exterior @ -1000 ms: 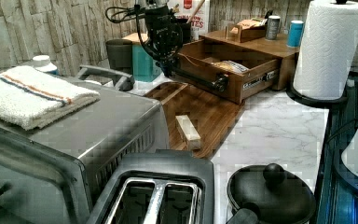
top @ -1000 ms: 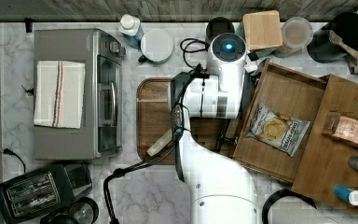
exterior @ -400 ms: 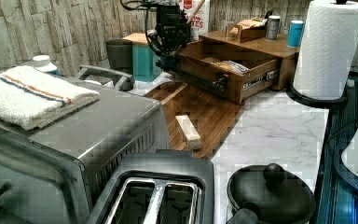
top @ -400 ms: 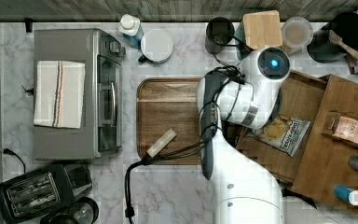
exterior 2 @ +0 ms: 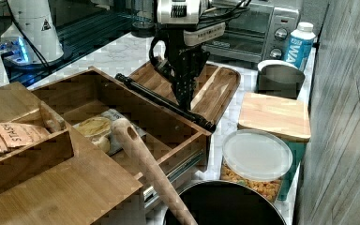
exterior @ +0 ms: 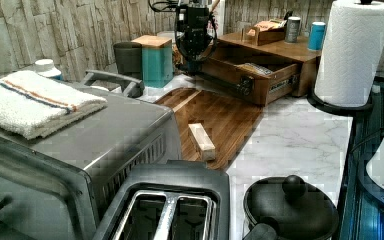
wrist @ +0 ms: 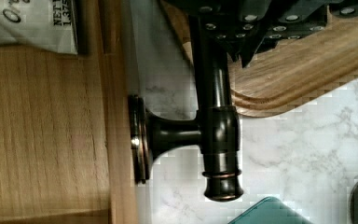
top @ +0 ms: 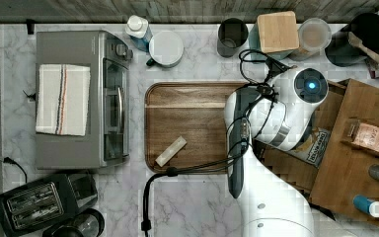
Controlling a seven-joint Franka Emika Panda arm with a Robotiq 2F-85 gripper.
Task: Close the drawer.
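Observation:
The drawer (exterior 2: pixel 98 93) is a shallow light-brown wooden box, pulled out of its cabinet and holding a snack bag (exterior 2: pixel 96 129). A dark bar handle (exterior 2: pixel 159 101) runs along its front (exterior: pixel 260 85). My gripper (exterior 2: pixel 186 104) points straight down near the far end of that handle (wrist: pixel 216 135), on the side facing the dark tray. The fingers (wrist: pixel 249 51) look shut and hold nothing. In the left view the gripper (exterior: pixel 192 62) hangs just off the drawer's far corner. In the top view the arm covers much of the drawer (top: pixel 288 170).
A dark rounded tray (top: pixel 192 118) with a small wooden block (top: pixel 171 151) lies right beside the drawer front. A teal canister (top: pixel 276 32), a jar (exterior 2: pixel 255 157) and a wooden spoon (exterior 2: pixel 145 164) crowd the back. A paper towel roll (exterior: pixel 352 50) stands by the cabinet.
The arm has swung from over the tray towards the top view's right, bringing the gripper to the drawer's handle. The drawer still stands open.

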